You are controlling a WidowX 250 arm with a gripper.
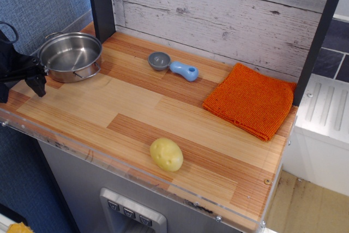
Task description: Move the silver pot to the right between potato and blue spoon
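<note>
The silver pot (71,57) stands upright at the far left of the wooden counter, empty, with its loop handles showing at the rim. My black gripper (40,80) comes in from the left edge and sits right beside the pot's left rim. Its jaws stand apart; one fingertip (39,88) points down at the counter and the other also points down, farther left from the pot. It holds nothing. The blue spoon (175,66) lies near the back wall at the middle, grey bowl to the left. The potato (166,154) lies near the front edge, apart from the rest.
A folded orange cloth (252,101) lies at the back right. A whitewashed plank wall (218,15) closes the back, with dark posts at both sides. A clear plastic lip (109,159) runs along the counter's front edge.
</note>
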